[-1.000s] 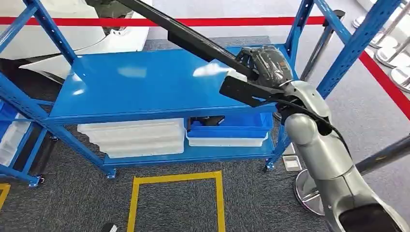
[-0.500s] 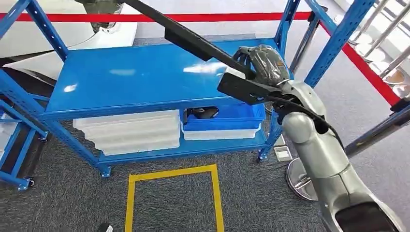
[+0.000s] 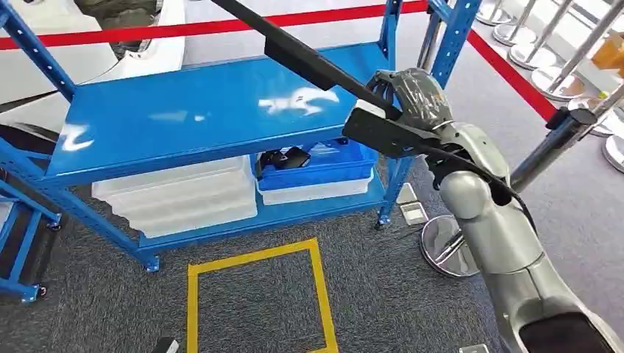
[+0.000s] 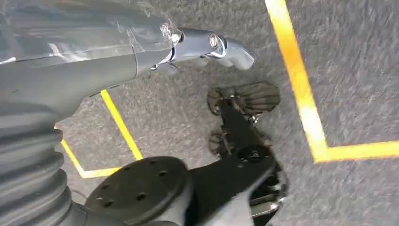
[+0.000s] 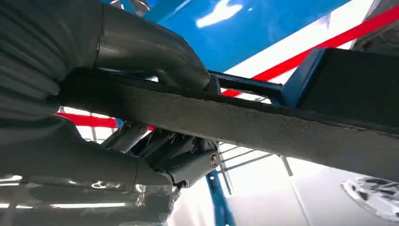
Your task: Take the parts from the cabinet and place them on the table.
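I see my right hand holding the long black part above the blue cabinet. My left hand hangs over grey carpet with yellow tape lines; it holds nothing. A red barrier line runs behind the cabinet.

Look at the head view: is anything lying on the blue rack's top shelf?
No: the top shelf is bare, while the right hand holds the long black part above it.

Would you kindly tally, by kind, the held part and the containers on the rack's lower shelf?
Long black part, held by the right hand: 1
Blue bin: 1
White bin beneath it: 1
White stacked pile: 1
Total: 4
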Available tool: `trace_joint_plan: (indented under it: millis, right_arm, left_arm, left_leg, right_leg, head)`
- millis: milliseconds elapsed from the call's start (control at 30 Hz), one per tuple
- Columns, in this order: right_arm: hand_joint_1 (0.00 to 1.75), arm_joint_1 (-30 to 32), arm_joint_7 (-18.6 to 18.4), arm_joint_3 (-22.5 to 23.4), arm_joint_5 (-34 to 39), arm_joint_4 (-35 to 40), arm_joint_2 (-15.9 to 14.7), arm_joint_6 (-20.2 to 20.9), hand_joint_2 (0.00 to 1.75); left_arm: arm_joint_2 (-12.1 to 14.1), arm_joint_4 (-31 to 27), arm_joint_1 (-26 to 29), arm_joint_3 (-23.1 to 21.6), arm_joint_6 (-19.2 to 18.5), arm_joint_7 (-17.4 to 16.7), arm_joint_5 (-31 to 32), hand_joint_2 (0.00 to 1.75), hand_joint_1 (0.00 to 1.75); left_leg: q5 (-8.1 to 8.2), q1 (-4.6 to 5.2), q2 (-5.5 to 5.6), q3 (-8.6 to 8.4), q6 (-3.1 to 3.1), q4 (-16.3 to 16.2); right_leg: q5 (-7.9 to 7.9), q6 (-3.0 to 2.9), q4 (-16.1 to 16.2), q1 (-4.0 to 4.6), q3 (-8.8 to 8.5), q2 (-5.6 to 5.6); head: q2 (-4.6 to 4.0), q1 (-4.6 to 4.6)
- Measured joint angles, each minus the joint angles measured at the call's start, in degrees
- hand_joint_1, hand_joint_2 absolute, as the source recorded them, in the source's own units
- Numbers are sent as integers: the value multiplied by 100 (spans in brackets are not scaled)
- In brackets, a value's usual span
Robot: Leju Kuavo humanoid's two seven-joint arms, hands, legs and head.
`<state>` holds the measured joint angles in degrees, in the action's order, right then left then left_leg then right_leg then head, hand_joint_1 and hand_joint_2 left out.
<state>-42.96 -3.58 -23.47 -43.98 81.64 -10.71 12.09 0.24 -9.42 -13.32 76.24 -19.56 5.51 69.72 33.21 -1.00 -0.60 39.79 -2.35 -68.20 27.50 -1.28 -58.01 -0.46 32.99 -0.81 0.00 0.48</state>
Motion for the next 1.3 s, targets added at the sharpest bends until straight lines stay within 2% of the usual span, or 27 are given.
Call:
trace_joint_plan:
  millis: [67,100,133,200,233,267,367,400,433,467,533,567,600,633,700,733,767,800,900,933,1000,1067,1100,1167,1233,1267,1300]
  right_arm:
    - [171,3,-2,0,13,-13,0,2,175]
    - [171,10,-4,0,13,-20,0,2,175]
    - [171,17,-11,0,15,-24,0,2,175]
    - [171,16,-33,0,22,-24,0,4,175]
    - [171,19,-41,0,28,-24,0,4,175]
    - [171,15,-57,2,31,-26,-2,6,175]
    - [171,34,-85,4,46,-26,2,20,175]
    - [171,40,-101,4,48,-28,-13,24,175]
    - [171,29,-101,7,59,-28,-18,26,175]
    - [171,23,-112,7,66,-28,-13,33,175]
    - [171,38,-114,7,72,-28,-13,35,175]
    - [171,50,-120,7,70,-28,-13,39,175]
    - [171,65,-125,7,70,-28,-13,39,175]
    - [171,69,-129,7,70,-28,-13,39,175]
    - [171,62,-129,7,79,-28,-13,39,175]
    - [171,59,-129,7,79,-28,-13,39,175]
    - [171,51,-129,4,81,-28,-11,42,175]
    - [171,47,-127,4,81,-24,-4,42,175]
    - [171,58,-127,7,81,-24,-7,44,175]
    - [171,54,-125,7,81,-24,-4,44,175]
    - [171,54,-125,4,81,-24,9,44,175]
    - [171,68,-123,0,81,-26,17,46,175]
    - [171,74,-122,0,81,-26,17,50,175]
    - [171,88,-125,-2,81,-26,17,52,175]
    - [171,85,-125,-2,81,-26,19,52,175]
    - [171,85,-125,-2,81,-26,20,52,175]
    - [171,89,-127,-7,81,-26,26,55,175]
  left_arm:
    - [4,0,2,0,0,0,0,175,0]
    - [9,0,1,0,0,0,0,175,0]
    - [9,0,0,0,0,0,0,175,0]
    - [11,0,-4,0,0,0,2,175,0]
    - [24,-2,-16,0,0,0,4,175,0]
    - [35,-2,-19,-2,0,0,4,175,0]
    - [35,-4,-30,0,-7,-2,9,175,0]
    - [24,0,-34,-2,-17,-2,9,175,0]
    - [28,-2,-45,-2,-20,-4,9,175,0]
    - [28,-2,-46,-2,-20,-4,9,175,0]
    - [28,-2,-39,-2,-20,-4,9,175,0]
    - [28,-2,-38,0,-17,-4,9,175,0]
    - [28,-2,-38,0,-17,-4,9,175,0]
    - [28,-2,-39,-2,-17,-4,9,175,0]
    - [28,-2,-42,0,-17,-2,0,175,0]
    - [28,-2,-42,0,-13,0,0,175,0]
    - [46,-7,-39,0,-7,11,-4,175,0]
    - [46,-7,-43,0,-7,13,-4,175,0]
    - [44,-7,-41,0,-7,15,-4,175,0]
    - [44,-4,-39,0,-7,15,-4,175,0]
    - [44,-4,-22,0,-9,15,-4,175,0]
    - [44,-4,-2,0,-2,15,-4,175,0]
    - [44,-4,7,0,-2,15,-4,175,0]
    - [44,-4,9,0,-2,15,-4,175,0]
    - [46,-4,7,0,-2,15,-4,175,0]
    - [75,-7,8,0,-2,15,-4,175,0]
    - [72,-7,14,0,-2,15,-4,175,0]
  left_leg:
    - [324,1,14,142,3,-717]
    - [264,2,17,84,15,-786]
    - [109,6,18,-89,34,-631]
    - [-266,7,83,-713,96,267]
    - [-197,7,286,-970,150,740]
    - [-157,1,381,-1075,153,934]
    - [-214,57,285,-1039,202,951]
    - [-301,-11,205,-1011,256,1039]
    - [-376,-14,120,-967,286,1053]
    - [-424,-13,75,-899,352,1056]
    - [-512,-10,-33,-771,362,1046]
    - [-566,-11,-95,-693,354,1035]
    - [-612,-11,-147,-621,342,1023]
    - [-650,-14,-208,-551,326,1006]
    - [-688,-31,-301,-441,272,967]
    - [-707,-28,-338,-415,240,929]
    - [-719,-7,-372,-379,206,905]
    - [-753,1,-401,-374,157,897]
    - [-849,-26,-525,-369,24,932]
    - [-739,-61,-370,-340,-21,843]
    - [-215,-51,-63,-114,-34,233]
    - [216,-21,9,206,-21,-669]
    - [239,-7,11,249,-6,-866]
    - [-59,22,20,-46,66,-459]
    - [-492,58,181,-634,183,571]
    - [-417,60,368,-757,257,794]
    - [-464,58,360,-766,232,874]
  right_leg:
    - [-108,-3,-13,25,140,98]
    - [-157,3,-24,28,215,148]
    - [-200,7,-43,28,280,191]
    - [-270,36,-105,27,408,296]
    - [-294,58,-142,12,457,325]
    - [-326,97,-168,38,506,363]
    - [-481,238,-116,-13,537,472]
    - [-489,279,-113,21,571,483]
    - [-309,280,-197,7,621,352]
    - [18,298,-467,-3,715,239]
    - [585,366,-1280,-52,934,149]
    - [725,408,-1692,-68,1019,140]
    - [657,436,-1873,-90,999,137]
    - [454,461,-1799,-113,859,133]
    - [68,493,-1096,-142,315,44]
    - [50,503,-576,-148,-65,-113]
    - [250,500,-166,-81,-314,-248]
    - [316,401,-32,-62,-337,-220]
    - [250,200,-4,-32,-241,-101]
    - [185,112,24,-51,-217,-81]
    - [118,17,23,-31,-135,-7]
    - [56,-24,12,14,-50,99]
    - [31,-28,2,34,-12,155]
    - [-1,-24,-18,64,36,268]
    - [-8,-12,-51,84,42,369]
    - [-11,2,-58,95,79,388]
    - [-41,44,-69,78,104,460]
  head:
    - [0,-50]
    - [0,-70]
    - [0,-87]
    - [0,-116]
    - [0,-137]
    - [0,-116]
    - [0,-122]
    - [0,-120]
    - [0,-111]
    - [0,-33]
    - [0,11]
    - [0,37]
    - [0,61]
    - [0,94]
    - [0,129]
    - [0,158]
    - [0,218]
    - [0,197]
    - [0,153]
    - [0,147]
    - [0,40]
    - [0,-48]
    - [0,-70]
    - [0,-105]
    - [0,-142]
    - [0,-142]
    - [0,-100]
